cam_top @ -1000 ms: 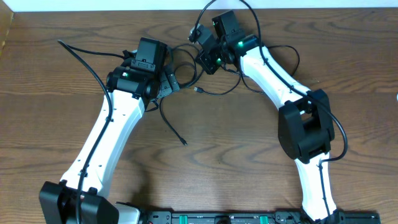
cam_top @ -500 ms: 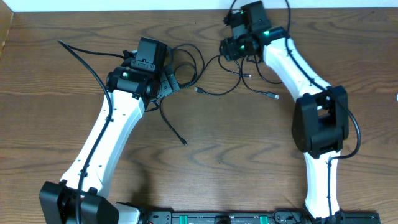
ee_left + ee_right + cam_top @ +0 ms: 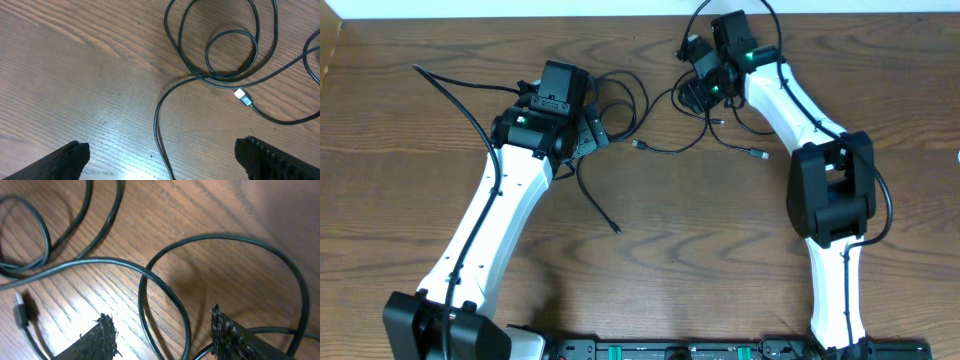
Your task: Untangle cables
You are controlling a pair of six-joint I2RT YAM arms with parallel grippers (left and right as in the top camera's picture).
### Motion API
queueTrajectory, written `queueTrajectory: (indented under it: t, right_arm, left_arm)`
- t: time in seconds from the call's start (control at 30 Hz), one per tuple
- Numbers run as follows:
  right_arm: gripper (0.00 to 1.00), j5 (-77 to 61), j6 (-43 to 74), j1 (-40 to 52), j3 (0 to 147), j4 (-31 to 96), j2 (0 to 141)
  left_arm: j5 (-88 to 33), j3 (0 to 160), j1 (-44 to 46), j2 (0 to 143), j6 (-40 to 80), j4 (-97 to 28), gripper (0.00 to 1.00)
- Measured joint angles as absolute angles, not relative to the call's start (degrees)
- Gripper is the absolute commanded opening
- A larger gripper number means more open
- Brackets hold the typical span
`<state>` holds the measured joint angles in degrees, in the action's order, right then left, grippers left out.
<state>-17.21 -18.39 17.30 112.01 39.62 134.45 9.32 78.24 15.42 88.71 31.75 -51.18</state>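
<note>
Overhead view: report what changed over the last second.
The right gripper swung right, away from the left arm, leaving the cable loops in place; a plug that was hidden now lies in view. The left arm and the cables near it stayed put.

Overhead: bright, even light over the desk (image 3: 670, 250), grain crisp, only soft shadows beside the arms (image 3: 490, 220).
Left wrist glare: white sheen on the wood, low centre.
Right wrist glare: hot patch low centre, while the upper right goes dim.
Shadows: cables (image 3: 165, 285) throw faint, fuzzy ones.
Focus: left hand (image 3: 162, 145) and right hand (image 3: 160, 316) are dark, soft-edged blurs.
</note>
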Motion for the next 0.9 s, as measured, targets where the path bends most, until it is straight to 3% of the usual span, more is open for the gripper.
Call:
queueTrajectory:
  t: [0.13,0.17,0.3,0.63,0.9]
  right_arm:
    - [0.52,-17.26,-21.10,17.30,112.01,38.74,135.57]
    - [0.47,-17.23,-21.56,17.30,112.01,38.39,135.94]
    - [0.02,-16.32,-23.22,17.34,112.01,35.90,138.19]
    - [0.01,-15.20,-23.68,17.78,112.05,34.20,137.43]
    - [0.01,-19.73,-23.68,18.17,112.29,30.48,126.98]
  left_arm:
    - [9.32,78.24,15.42,88.71,31.75,-51.18,1.00]
    - [9.32,78.24,15.42,88.71,31.75,-51.18,1.00]
    - [9.32,78.24,15.42,88.71,31.75,-51.18,1.00]
    - [9.32,78.24,15.42,88.71,31.75,-51.18,1.00]
    - [9.32,78.24,15.42,88.71,31.75,-51.18,1.00]
